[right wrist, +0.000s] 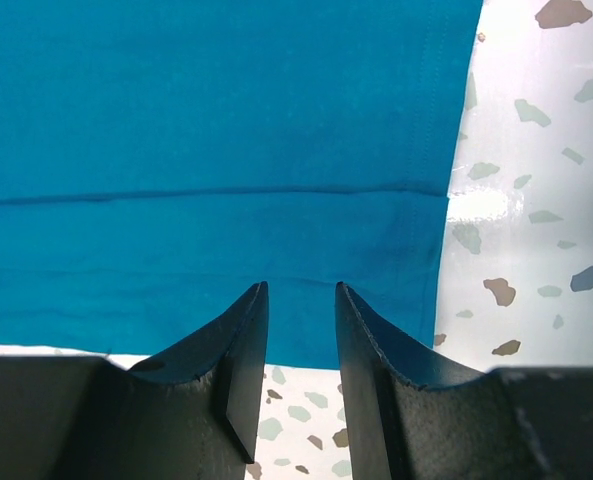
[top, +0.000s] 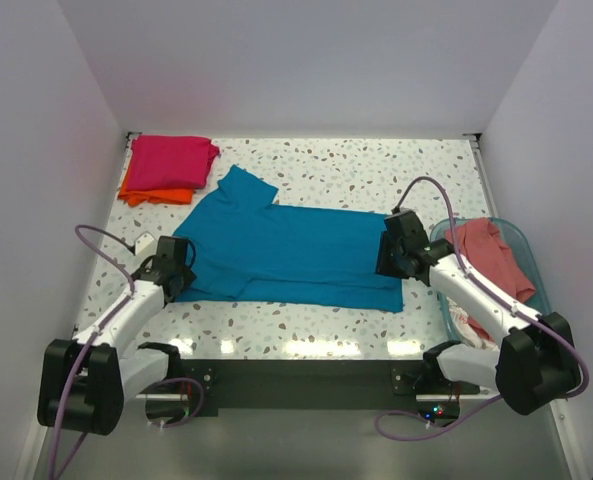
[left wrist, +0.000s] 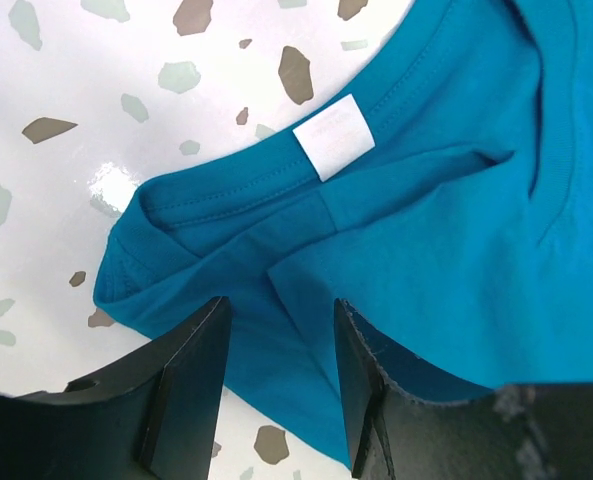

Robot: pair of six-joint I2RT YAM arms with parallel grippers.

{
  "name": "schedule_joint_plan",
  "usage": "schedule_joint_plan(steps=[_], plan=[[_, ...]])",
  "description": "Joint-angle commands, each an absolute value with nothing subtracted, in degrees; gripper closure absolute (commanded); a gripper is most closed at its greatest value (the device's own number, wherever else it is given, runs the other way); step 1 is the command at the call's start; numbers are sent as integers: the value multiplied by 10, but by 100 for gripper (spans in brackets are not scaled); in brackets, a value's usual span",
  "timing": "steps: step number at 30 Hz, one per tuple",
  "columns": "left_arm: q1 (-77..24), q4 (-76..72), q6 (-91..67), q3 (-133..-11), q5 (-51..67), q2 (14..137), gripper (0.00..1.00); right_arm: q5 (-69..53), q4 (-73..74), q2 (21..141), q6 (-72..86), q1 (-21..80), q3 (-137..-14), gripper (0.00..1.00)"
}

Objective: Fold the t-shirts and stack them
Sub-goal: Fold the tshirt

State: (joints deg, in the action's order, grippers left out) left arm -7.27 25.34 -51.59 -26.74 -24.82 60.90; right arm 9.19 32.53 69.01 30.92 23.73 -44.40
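Note:
The teal blue t-shirt (top: pixel 296 255) lies flat across the table's middle, partly folded lengthwise, one sleeve sticking up at the back left. My left gripper (top: pixel 176 262) is open over its collar end; the left wrist view shows the collar with its white label (left wrist: pixel 334 137) and cloth between my fingers (left wrist: pixel 191 370). My right gripper (top: pixel 394 258) is open over the hem end (right wrist: pixel 276 200), nothing held. The magenta pink t-shirt (top: pixel 171 160) lies folded on the orange t-shirt (top: pixel 141 192) at the back left. The salmon pink t-shirt (top: pixel 496 255) sits crumpled in the basket.
The clear blue-tinted plastic basket (top: pixel 524 245) stands at the right edge beside my right arm. The speckled table (top: pixel 376 170) is walled by white panels on three sides. A black bar runs along the near edge between the arm bases.

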Motion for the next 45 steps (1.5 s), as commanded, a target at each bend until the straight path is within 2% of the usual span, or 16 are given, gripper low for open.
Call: schedule_joint_plan(steps=[1,8,17,20,24,27,32,33,36,45], plan=[[-75,204,-526,-281,-284,626,50,118,302,687,301,240,-438,63],[-75,175,-514,-292,-278,649,55,119,301,686,300,241,-434,64],[-74,168,-514,-290,-276,667,66,122,303,687,299,240,-432,65],[-73,168,-515,-293,-272,665,73,123,302,689,299,240,-432,65],[-72,164,-505,-308,-265,660,91,129,302,698,299,241,-438,65],[-67,156,-497,-317,-246,662,100,134,301,711,298,240,-445,65],[-62,178,-496,-333,-254,659,100,130,301,721,299,241,-452,65],[-62,191,-499,-331,-266,657,84,129,300,718,300,240,-451,65],[-54,189,-501,-312,-263,649,71,123,297,717,303,240,-447,65],[-4,132,-493,-247,-175,646,67,122,297,712,302,241,-441,65]])
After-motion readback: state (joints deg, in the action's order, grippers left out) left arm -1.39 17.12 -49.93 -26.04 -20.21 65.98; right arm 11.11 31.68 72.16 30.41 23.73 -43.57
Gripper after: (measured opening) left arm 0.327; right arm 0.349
